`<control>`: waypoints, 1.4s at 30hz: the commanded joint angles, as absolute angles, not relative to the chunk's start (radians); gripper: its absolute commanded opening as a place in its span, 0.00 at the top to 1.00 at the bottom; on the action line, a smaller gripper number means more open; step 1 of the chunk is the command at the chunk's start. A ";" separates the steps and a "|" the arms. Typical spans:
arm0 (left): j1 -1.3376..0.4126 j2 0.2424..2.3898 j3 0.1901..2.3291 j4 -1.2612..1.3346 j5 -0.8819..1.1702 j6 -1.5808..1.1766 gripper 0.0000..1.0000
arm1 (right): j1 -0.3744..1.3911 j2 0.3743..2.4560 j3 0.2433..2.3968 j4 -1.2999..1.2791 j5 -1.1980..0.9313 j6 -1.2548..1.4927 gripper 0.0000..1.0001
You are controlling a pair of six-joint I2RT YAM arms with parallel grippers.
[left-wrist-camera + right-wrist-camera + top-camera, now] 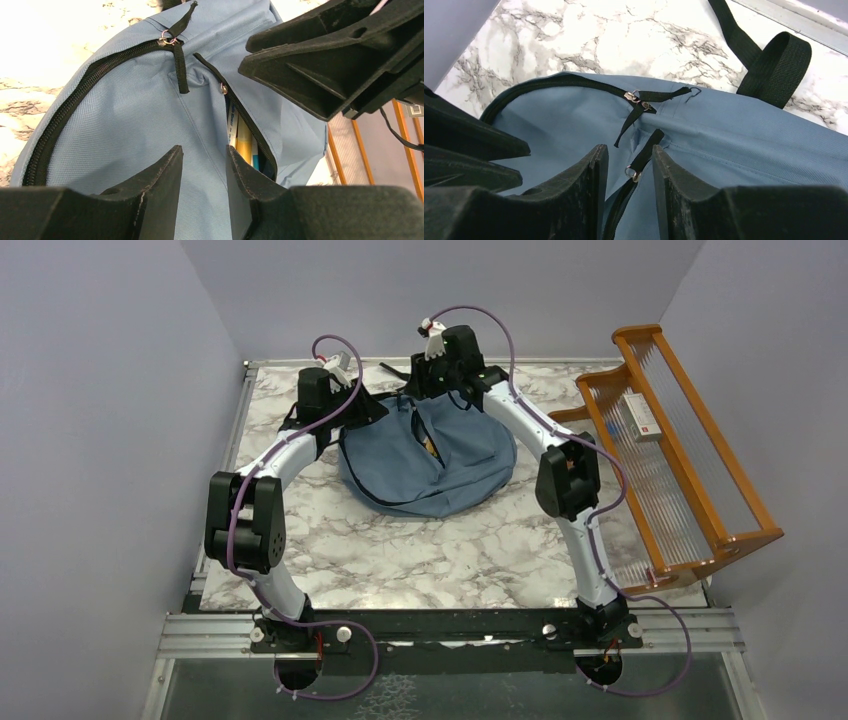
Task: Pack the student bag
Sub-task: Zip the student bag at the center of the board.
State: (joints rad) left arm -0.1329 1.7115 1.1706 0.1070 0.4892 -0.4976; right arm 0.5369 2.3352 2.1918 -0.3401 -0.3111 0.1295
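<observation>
The student bag (430, 465), dusty-blue with black zippers, lies flat on the marble table (400, 550) at the back centre. My left gripper (202, 155) is open, its jaws hovering over the bag's blue fabric beside an open pocket slit that shows a yellow and blue item (243, 142). My right gripper (629, 150) is open, its jaws on either side of a black zipper pull with a metal ring (636, 172). From above, the left gripper (362, 410) is at the bag's far left edge and the right gripper (428, 390) at its far top edge.
An orange wooden rack (690, 440) stands at the right table edge with a white box (640, 415) on it. A black bag strap loop (774, 65) lies on the marble behind the bag. The two grippers are close together over the bag's top.
</observation>
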 commanded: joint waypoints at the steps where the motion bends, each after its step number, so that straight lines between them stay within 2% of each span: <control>1: -0.129 1.707 1.186 0.130 0.521 -0.505 0.62 | 0.542 2.403 2.258 -0.393 -0.311 0.126 0.57; 14: -0.129 1.710 1.186 0.132 0.525 -0.508 0.62 | 0.543 2.469 2.303 -0.436 -0.338 0.127 0.58; 16: -0.129 1.712 1.186 0.132 0.527 -0.509 0.62 | 0.543 2.468 2.298 -0.442 -0.340 0.122 0.62; 21: -0.129 1.709 1.187 0.133 0.526 -0.506 0.63 | 0.543 2.446 2.264 -0.427 -0.352 0.112 0.83; 25: -0.129 1.711 1.187 0.132 0.526 -0.506 0.63 | 0.543 2.397 2.206 -0.362 -0.360 0.114 0.89; 42: -0.130 1.721 1.190 0.155 0.580 -0.519 0.63 | 0.543 2.148 1.791 0.129 -0.507 0.158 0.92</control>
